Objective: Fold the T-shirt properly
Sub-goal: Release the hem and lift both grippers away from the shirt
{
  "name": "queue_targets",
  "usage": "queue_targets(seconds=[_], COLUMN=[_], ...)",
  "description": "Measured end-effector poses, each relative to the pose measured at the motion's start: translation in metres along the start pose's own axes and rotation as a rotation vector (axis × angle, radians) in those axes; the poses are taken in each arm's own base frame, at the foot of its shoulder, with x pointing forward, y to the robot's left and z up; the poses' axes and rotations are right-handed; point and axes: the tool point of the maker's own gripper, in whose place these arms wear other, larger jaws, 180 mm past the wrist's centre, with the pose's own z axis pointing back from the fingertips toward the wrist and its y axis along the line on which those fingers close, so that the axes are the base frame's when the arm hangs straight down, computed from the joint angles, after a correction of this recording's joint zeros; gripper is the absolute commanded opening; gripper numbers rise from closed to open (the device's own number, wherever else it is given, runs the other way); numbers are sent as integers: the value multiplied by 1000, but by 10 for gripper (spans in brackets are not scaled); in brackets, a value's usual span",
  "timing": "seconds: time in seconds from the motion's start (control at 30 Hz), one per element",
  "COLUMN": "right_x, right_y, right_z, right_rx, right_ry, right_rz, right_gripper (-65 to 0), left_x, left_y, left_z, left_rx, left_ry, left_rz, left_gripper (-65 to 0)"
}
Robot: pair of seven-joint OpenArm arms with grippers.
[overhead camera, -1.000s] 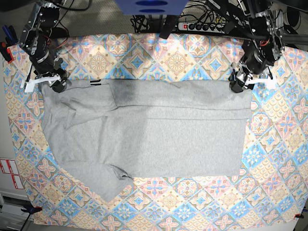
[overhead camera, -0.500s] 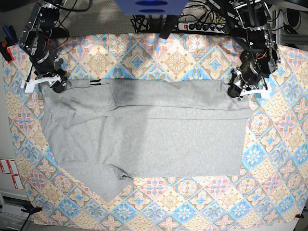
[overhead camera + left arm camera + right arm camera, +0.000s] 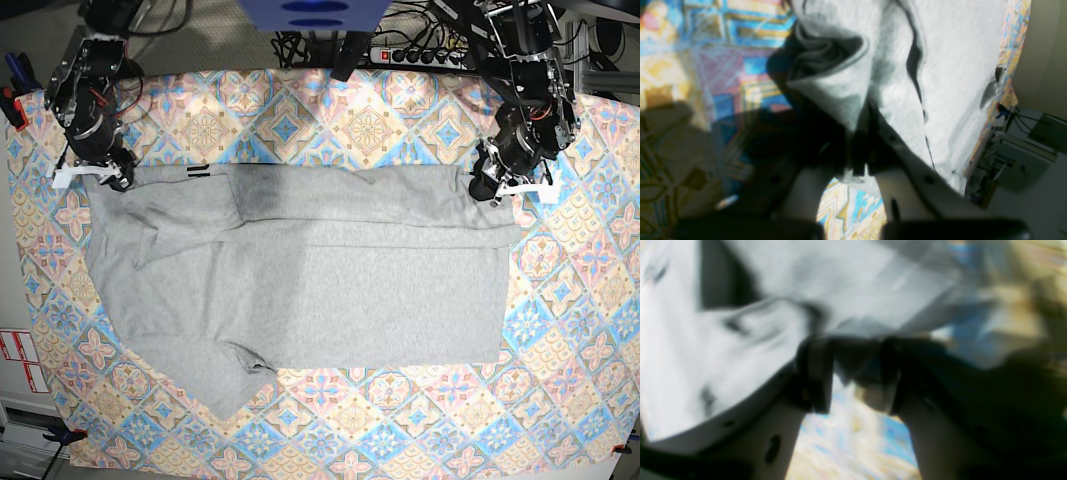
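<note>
The left arm reaches down at the base view's right, its wrist bent inward, and the left gripper [image 3: 497,187] is closed, its jaws pinching a bunched edge of the shirt [image 3: 300,280]. The right arm hangs at that view's left with the right gripper [image 3: 92,176] low at the shirt's far corner. Its jaws stand apart in the blurred wrist view, cloth lying between them.

The left hand [image 3: 490,188] has closed on the T-shirt [image 3: 300,290] corner.
</note>
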Motion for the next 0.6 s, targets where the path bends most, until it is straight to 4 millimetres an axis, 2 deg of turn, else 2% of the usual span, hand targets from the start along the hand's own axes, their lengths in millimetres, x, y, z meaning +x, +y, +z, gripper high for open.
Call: queue_targets(seconds=[0.13,0.3,0.5,0.6], right_x=[0,10,8,2], right_y=[-1,6,3,-8], right_z=[-4,-20,-20,-13], right_rx=[14,23,10,-1], right_ry=[-1,-20,-15,-14], right_rz=[-30,-65,-68,-79], right_gripper=[-417,-431,-650,-649], left_x=[0,0,-7,-11], left_y=[0,0,6,19], left_z=[0,0,3,12], left_rx=[-1,0,6,20], left_ry=[1,0,26,44], left_rz=[1,0,7,5], left_gripper=[-650,-650,-650,-650])
